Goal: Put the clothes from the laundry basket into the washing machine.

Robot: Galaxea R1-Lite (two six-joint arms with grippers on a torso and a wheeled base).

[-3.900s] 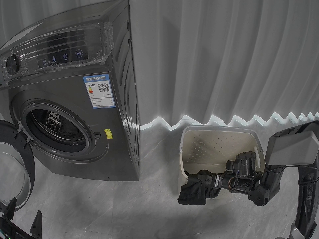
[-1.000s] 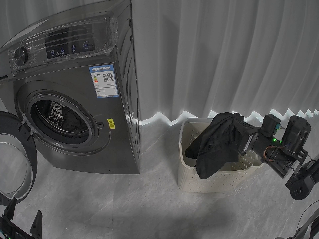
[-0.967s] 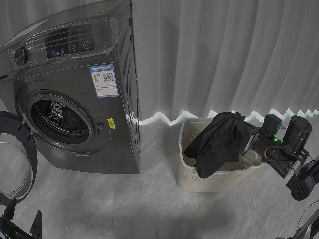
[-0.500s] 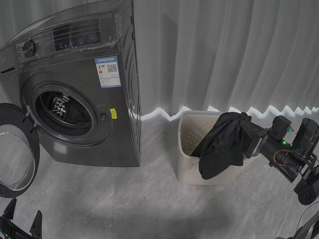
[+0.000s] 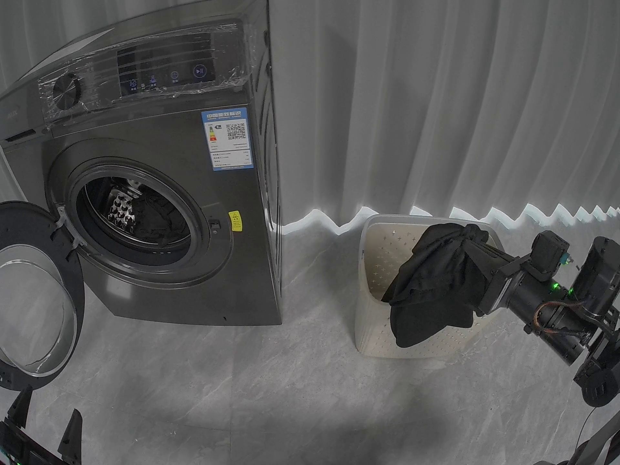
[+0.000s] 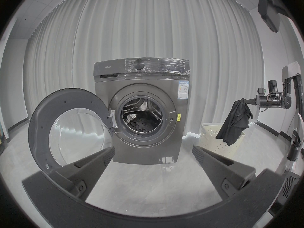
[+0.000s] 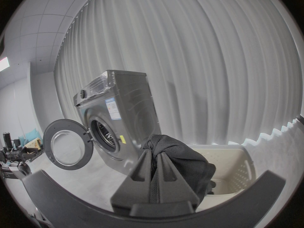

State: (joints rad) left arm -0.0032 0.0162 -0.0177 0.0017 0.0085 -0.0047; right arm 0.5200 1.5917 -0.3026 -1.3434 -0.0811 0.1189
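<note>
One soft black garment [image 5: 433, 285] hangs crumpled from the right gripper [image 5: 475, 248]. The right wrist view shows its wedge fingers [image 7: 144, 171] pinched on the bunched cloth. Just beneath is the perforated plastic laundry basket [image 5: 374, 330]. Ahead of the spread-open left gripper [image 6: 152, 150], dark clothes [image 6: 142, 124] (a loose heap) lie in the washing machine [image 6: 142, 79] drum.

White pleated curtains [image 5: 439, 92] hang above a grey marbled floor [image 5: 258, 389].
</note>
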